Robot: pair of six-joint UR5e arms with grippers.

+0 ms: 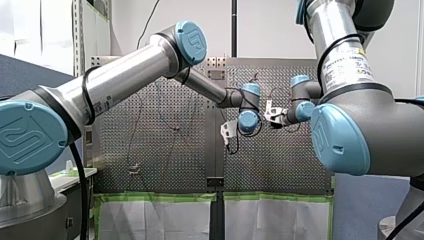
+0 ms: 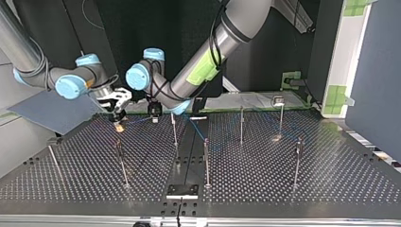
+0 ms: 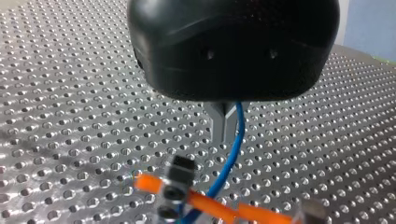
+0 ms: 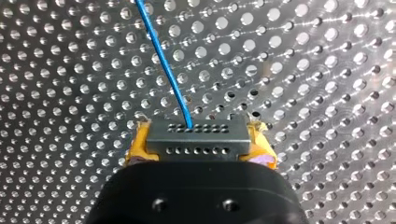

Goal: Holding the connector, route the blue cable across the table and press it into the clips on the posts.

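Yellow-padded, my right end effector (image 4: 200,145) pinches connector (image 4: 196,133) to tow cable (image 4: 163,65); my left end effector (image 3: 224,123), pressed together beside it, guides.

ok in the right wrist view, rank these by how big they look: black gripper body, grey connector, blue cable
1. black gripper body: largest, though it sits nearest the camera, which inflates it
2. grey connector: clearly smaller
3. blue cable: long but thin, so it covers the least area
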